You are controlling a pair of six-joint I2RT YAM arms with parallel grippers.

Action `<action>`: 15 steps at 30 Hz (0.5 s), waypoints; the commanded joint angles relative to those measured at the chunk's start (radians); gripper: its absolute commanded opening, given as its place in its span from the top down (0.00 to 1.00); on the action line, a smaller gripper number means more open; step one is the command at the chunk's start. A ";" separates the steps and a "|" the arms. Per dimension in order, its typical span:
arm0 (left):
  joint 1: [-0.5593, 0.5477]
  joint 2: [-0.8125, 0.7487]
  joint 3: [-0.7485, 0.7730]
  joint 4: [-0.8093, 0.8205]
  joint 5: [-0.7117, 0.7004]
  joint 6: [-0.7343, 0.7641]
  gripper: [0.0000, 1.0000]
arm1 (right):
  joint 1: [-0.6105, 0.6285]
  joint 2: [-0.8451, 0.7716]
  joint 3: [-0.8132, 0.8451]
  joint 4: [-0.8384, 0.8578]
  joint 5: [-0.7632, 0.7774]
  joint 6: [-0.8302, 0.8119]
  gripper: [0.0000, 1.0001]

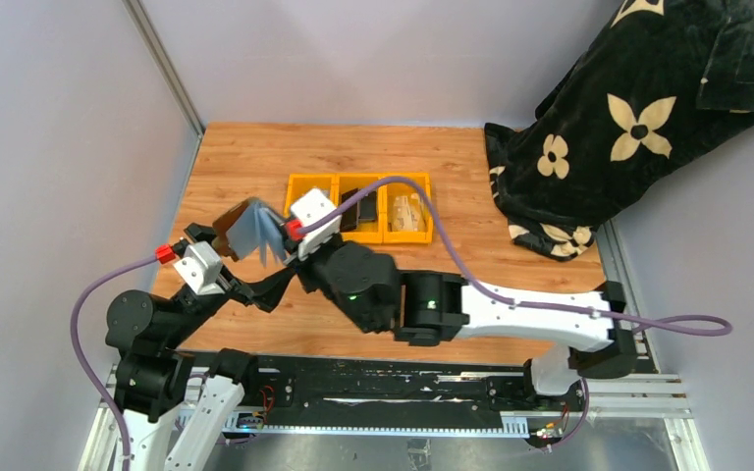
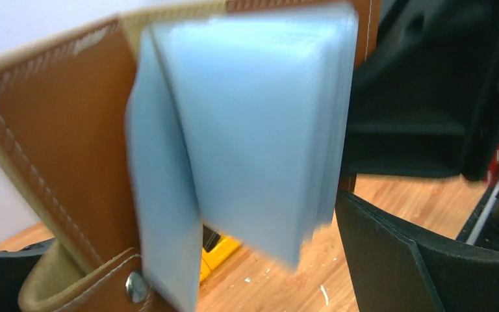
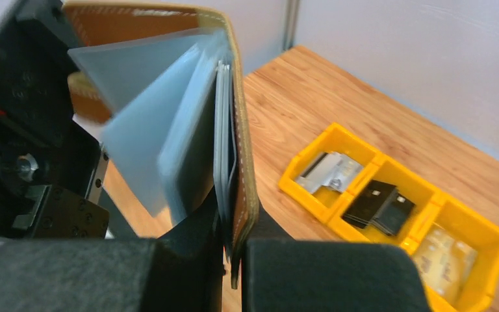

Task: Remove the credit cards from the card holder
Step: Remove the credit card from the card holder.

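Observation:
The card holder (image 1: 245,228) is held upright above the table, open, with its brown leather cover (image 2: 58,143) and pale grey-blue sleeves (image 2: 253,123) fanned out. My right gripper (image 3: 234,244) is shut on one cover and the sleeves next to it (image 3: 243,149); from above it (image 1: 280,240) sits to the holder's right. My left gripper (image 1: 228,245) is to the holder's left; its fingers (image 2: 396,260) stand wide apart around the holder. Silver credit cards (image 3: 328,172), black ones (image 3: 380,205) and tan ones (image 3: 445,257) lie in a yellow bin.
The yellow three-compartment bin (image 1: 358,238) stands just behind the grippers on the wooden table (image 1: 452,157). A black blanket with cream flowers (image 1: 638,108) is draped at the back right. Grey walls close off the left and back.

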 commanded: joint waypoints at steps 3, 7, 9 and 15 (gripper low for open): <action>-0.001 0.009 0.002 0.028 0.022 -0.040 0.00 | 0.052 0.128 0.168 -0.137 0.150 -0.144 1.00; -0.001 -0.002 -0.004 -0.009 0.032 -0.012 0.00 | 0.054 0.108 0.139 -0.140 0.134 -0.151 1.00; -0.001 -0.010 0.001 -0.037 -0.022 0.034 0.04 | 0.055 0.060 0.070 -0.102 0.103 -0.154 1.00; -0.001 0.001 0.064 -0.157 0.036 0.113 0.18 | 0.052 -0.122 -0.183 0.060 -0.065 -0.195 1.00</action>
